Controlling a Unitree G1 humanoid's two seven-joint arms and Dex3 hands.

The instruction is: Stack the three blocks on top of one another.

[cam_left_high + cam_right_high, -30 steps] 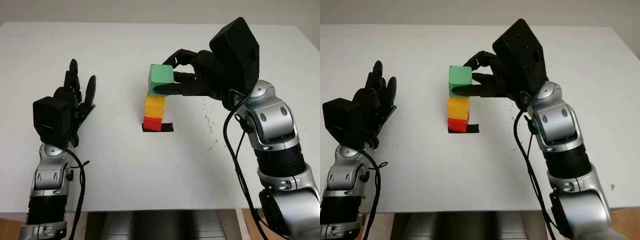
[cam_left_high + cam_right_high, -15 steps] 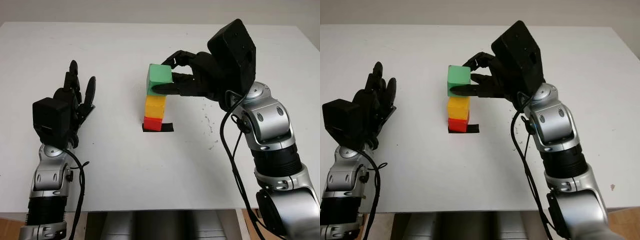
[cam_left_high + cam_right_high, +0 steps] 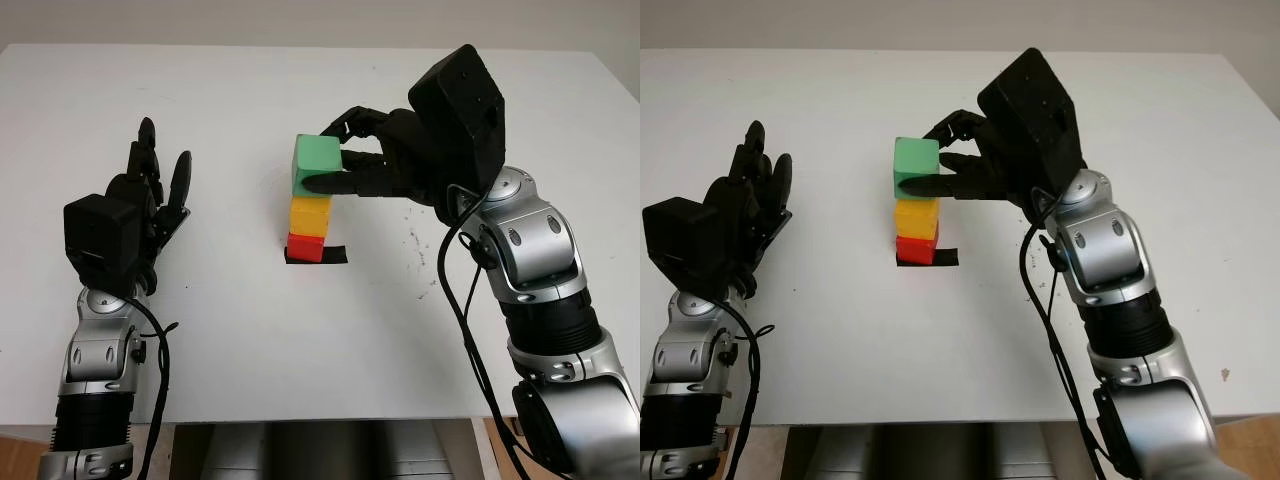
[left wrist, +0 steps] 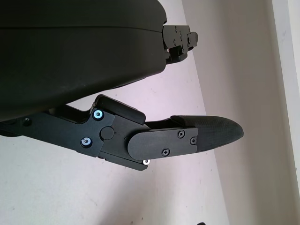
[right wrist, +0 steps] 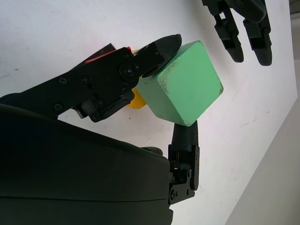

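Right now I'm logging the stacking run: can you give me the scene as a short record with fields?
base: red cube block on black tape mark
middle: yellow cube block on the red one
top: green cube block, over the yellow one
right hand: shut on green block
left hand: open, at the white table's left side

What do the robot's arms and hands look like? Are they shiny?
Yes. Both arms are shiny silver metal with black bands and thin black cables looping alongside. The left hand and right hand are matte black, boxy shells with jointed fingers held by small screws.
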